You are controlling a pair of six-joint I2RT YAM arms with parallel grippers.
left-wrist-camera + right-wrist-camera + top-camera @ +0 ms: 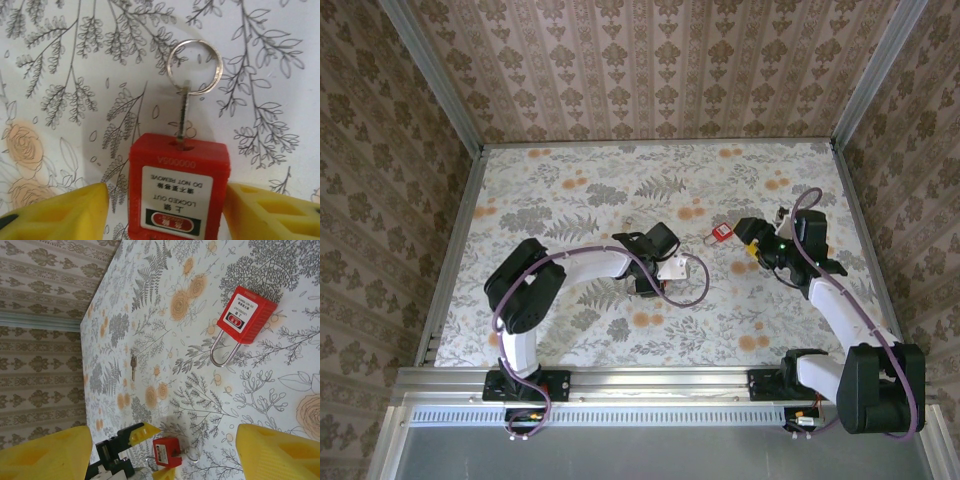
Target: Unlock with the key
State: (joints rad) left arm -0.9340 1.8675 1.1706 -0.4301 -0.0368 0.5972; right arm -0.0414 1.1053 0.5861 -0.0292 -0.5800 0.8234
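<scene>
Left arm [560, 270] bends inward, wrist tipped down over the table [550, 170]; its left fingers [65, 210] stand apart around a red padlock [177, 190], not clamping it, its ringed key [183, 115] poking out beyond them. Right arm [835, 300] reaches forward, right fingers [45, 455] spread wide, empty; a 2nd padlock [246, 315] ahead, a loose key [133, 367] farther off

A red padlock [179, 197] lies flat, white label up, with a key [183, 117] in its keyhole and a steel ring [195, 66] on the key's head. To its right lies a second red padlock [246, 315], also label up. A loose key [133, 367] lies apart from both.
</scene>
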